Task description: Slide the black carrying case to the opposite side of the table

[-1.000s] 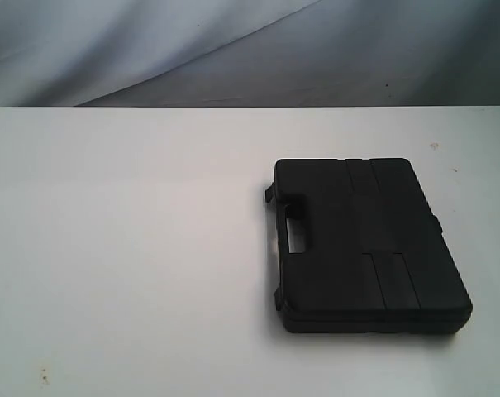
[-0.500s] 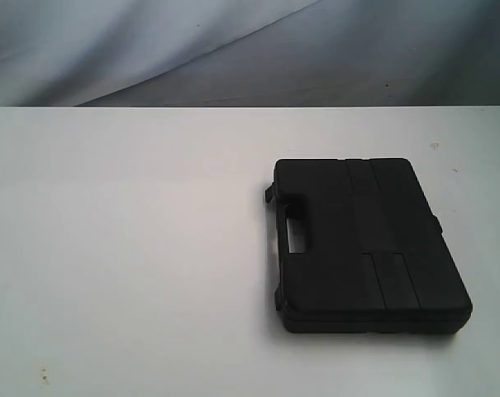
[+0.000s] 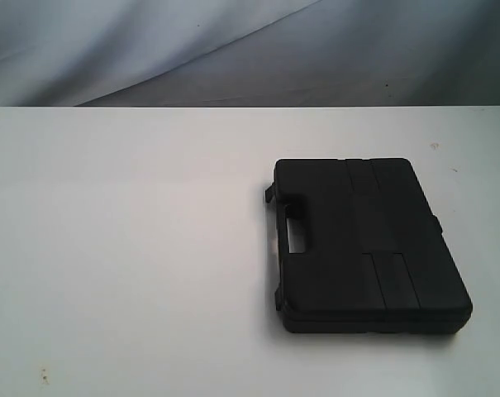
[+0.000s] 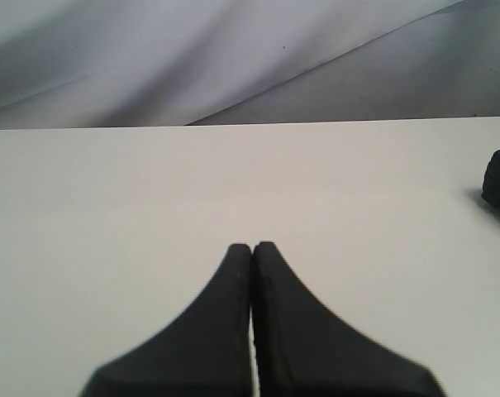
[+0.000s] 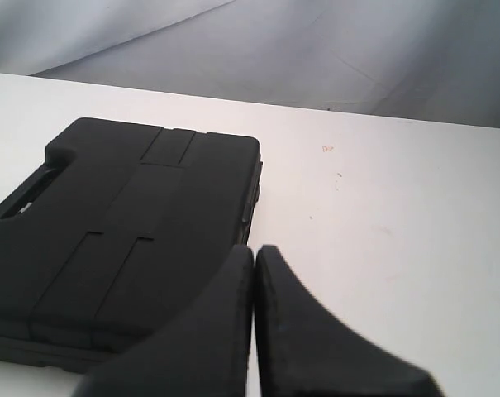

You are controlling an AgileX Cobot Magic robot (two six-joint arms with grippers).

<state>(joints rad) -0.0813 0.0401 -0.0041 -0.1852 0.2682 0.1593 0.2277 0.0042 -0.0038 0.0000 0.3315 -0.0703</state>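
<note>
On white table [image 3: 134, 248], black case [image 3: 365, 248] flat, grey backdrop [image 3: 233, 50] behind, both arms' jaws pressed together

Left of the black case [image 3: 365, 244] the white surface [image 3: 134, 248] is open, with wide room to pass. The case, lying flat, is the only obstacle; narrower free strips run along its other sides.

Matte black plastic case [image 3: 367, 244] with grooved lid; smooth white table [image 3: 134, 248].
</note>
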